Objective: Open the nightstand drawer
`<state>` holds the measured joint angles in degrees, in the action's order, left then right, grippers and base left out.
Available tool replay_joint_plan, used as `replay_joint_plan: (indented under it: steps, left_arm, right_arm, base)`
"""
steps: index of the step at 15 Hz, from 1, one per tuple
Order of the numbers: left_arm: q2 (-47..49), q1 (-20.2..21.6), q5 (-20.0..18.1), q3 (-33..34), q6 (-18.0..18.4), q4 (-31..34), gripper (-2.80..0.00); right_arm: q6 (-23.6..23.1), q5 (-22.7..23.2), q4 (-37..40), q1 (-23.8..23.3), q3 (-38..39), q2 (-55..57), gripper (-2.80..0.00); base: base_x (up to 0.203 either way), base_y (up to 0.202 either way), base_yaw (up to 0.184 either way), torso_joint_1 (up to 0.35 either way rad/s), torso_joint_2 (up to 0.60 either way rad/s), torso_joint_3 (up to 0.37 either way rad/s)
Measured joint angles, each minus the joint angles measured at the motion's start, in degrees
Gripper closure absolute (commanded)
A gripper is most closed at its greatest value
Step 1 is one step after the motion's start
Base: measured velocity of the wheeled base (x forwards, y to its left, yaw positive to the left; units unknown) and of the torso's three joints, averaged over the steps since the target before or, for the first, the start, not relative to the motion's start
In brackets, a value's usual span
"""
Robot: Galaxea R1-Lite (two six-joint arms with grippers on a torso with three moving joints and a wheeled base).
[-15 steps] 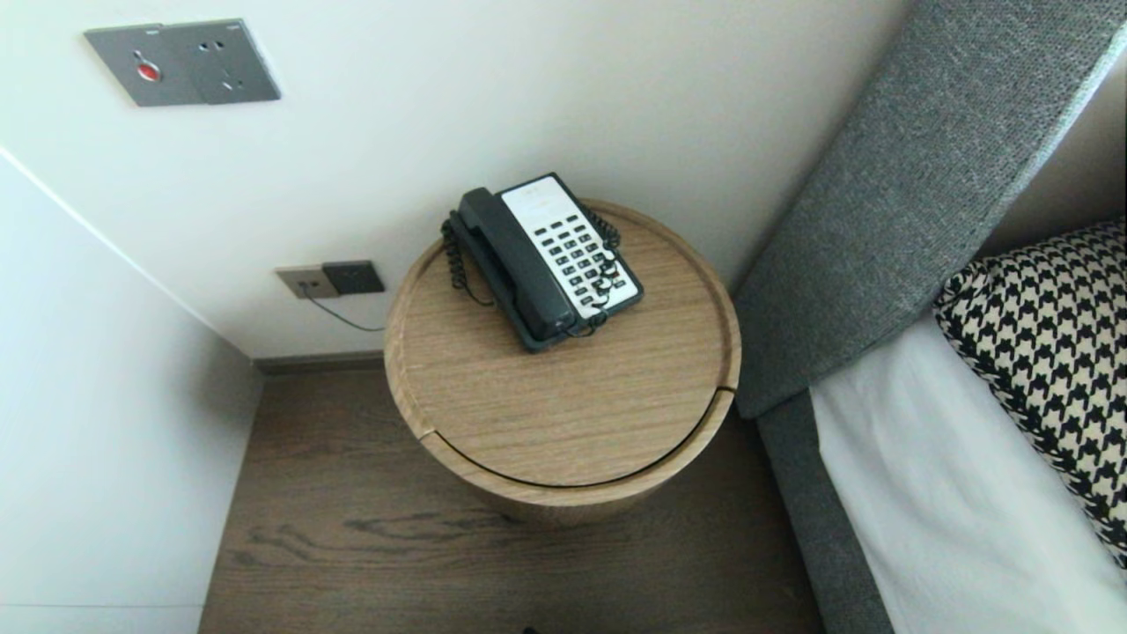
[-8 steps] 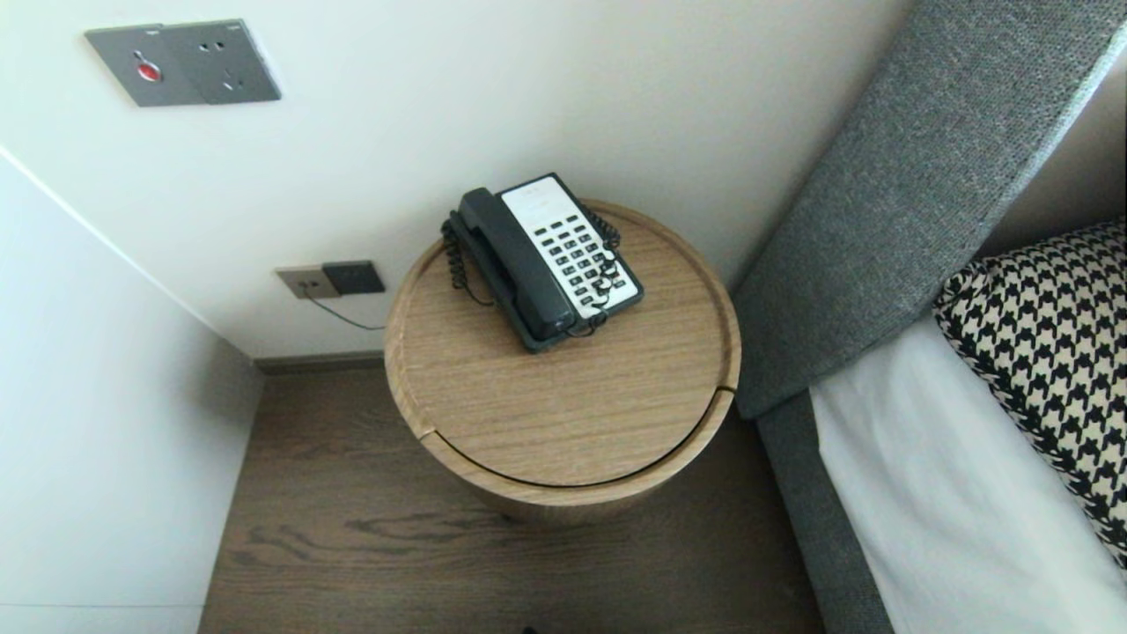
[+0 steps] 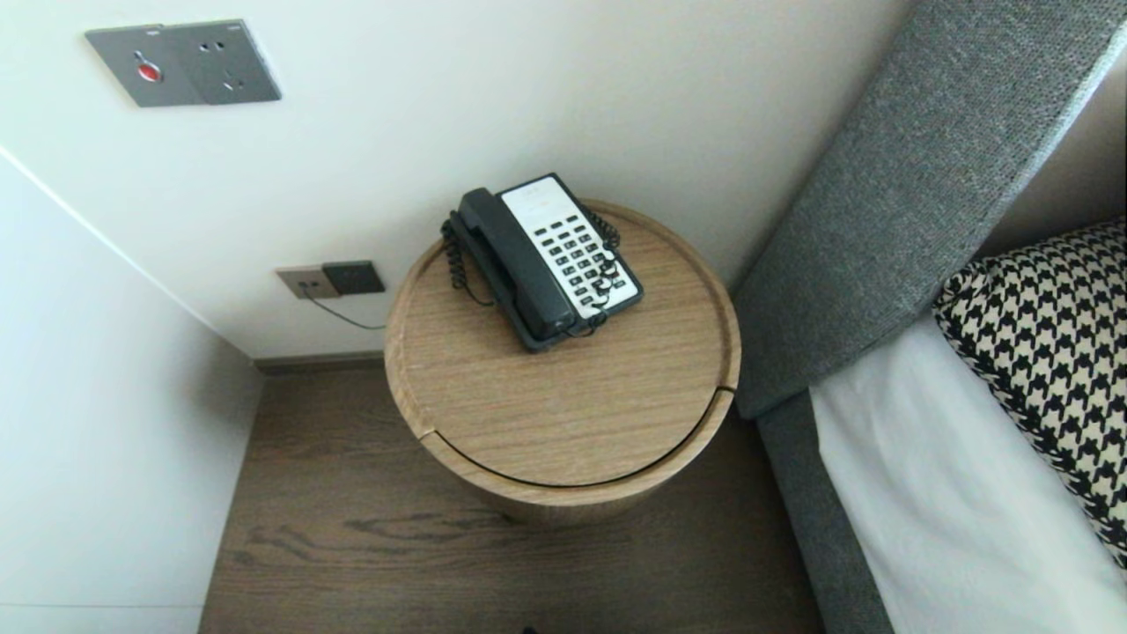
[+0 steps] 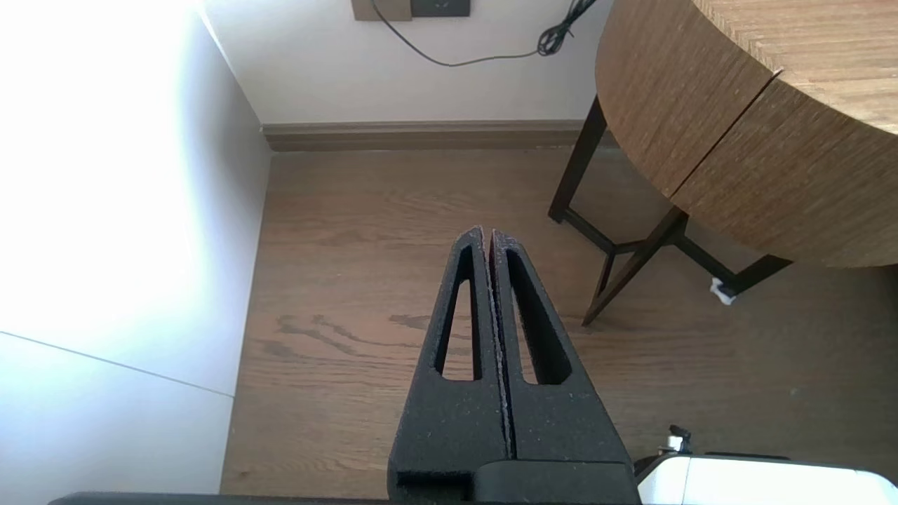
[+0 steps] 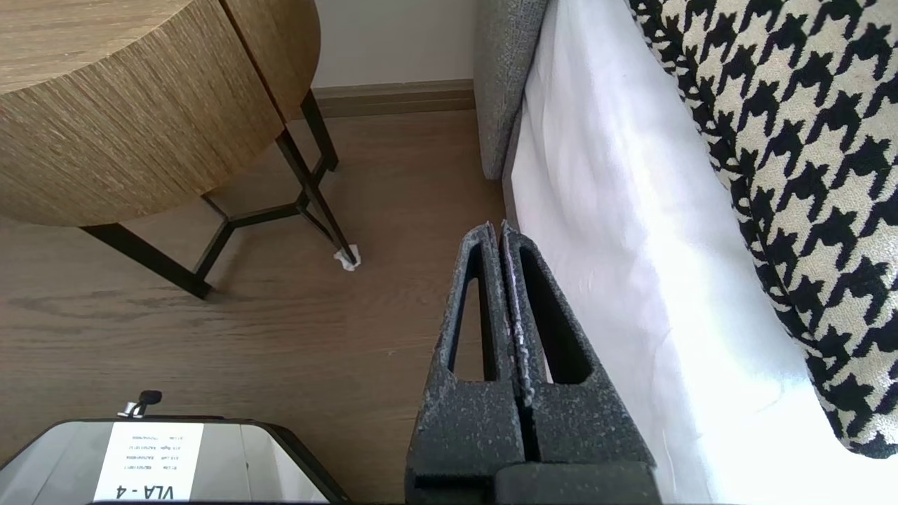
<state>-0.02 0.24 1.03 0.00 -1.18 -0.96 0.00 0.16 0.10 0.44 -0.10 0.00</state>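
left jaws: pressed together, empty, over floor (image 4: 337,280) | right jaws: likewise, beside bed (image 5: 631,245) | phone (image 3: 546,260): back edge of surface (image 3: 572,414)

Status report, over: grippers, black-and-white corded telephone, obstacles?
Left gripper and right gripper shut, empty, low near wooden floor. Telephone on round wooden side table, handset cradled. No obstacle seen.

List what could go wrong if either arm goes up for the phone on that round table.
1. The left gripper and right gripper hang shut, low beside the side table; rising, either might catch its rim.
2. The telephone sits at the far edge by the wall; a push could slide it off.
3. The coiled cord could snag on a finger and drag the handset.
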Motion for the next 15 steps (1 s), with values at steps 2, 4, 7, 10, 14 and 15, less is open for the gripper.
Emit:
replay_joint_plan:
  steps: [2, 4, 7, 10, 14, 15]
  left_arm:
    - [-0.07, 0.0, -0.01, 0.0, -0.02, 0.01, 0.0]
    - [-0.07, 0.0, -0.01, 0.0, -0.02, 0.02, 0.0]
    - [-0.07, -0.01, 0.02, 0.0, -0.02, 0.05, 0.0]
    - [-0.07, 0.0, 0.01, 0.0, -0.01, 0.06, 0.0]
    - [-0.07, 0.0, 0.01, 0.0, 0.0, 0.04, 0.0]
    - [-0.07, 0.0, 0.01, 0.0, -0.02, 0.04, 0.0]
  right_arm:
    - [0.0, 0.0, 0.0, 0.02, 0.0, 0.0, 0.0]
    - [0.0, 0.0, 0.0, 0.09, 0.0, 0.0, 0.0]
    - [0.0, 0.0, 0.0, 0.02, 0.0, 0.0, 0.0]
    - [0.0, 0.0, 0.0, 0.11, 0.0, 0.0, 0.0]
    - [0.0, 0.0, 0.0, 0.09, 0.0, 0.0, 0.0]
    - [0.0, 0.0, 0.0, 0.01, 0.0, 0.0, 0.0]
  base:
    - [0.0, 0.0, 0.0, 0.0, 0.0, 0.0]
    - [0.0, 0.0, 0.0, 0.0, 0.0, 0.0]
    - [0.0, 0.0, 0.0, 0.0, 0.0, 0.0]
    - [0.0, 0.0, 0.0, 0.0, 0.0, 0.0]
    - [0.0, 0.0, 0.0, 0.0, 0.0, 0.0]
    - [0.0, 0.0, 0.0, 0.0, 0.0, 0.0]
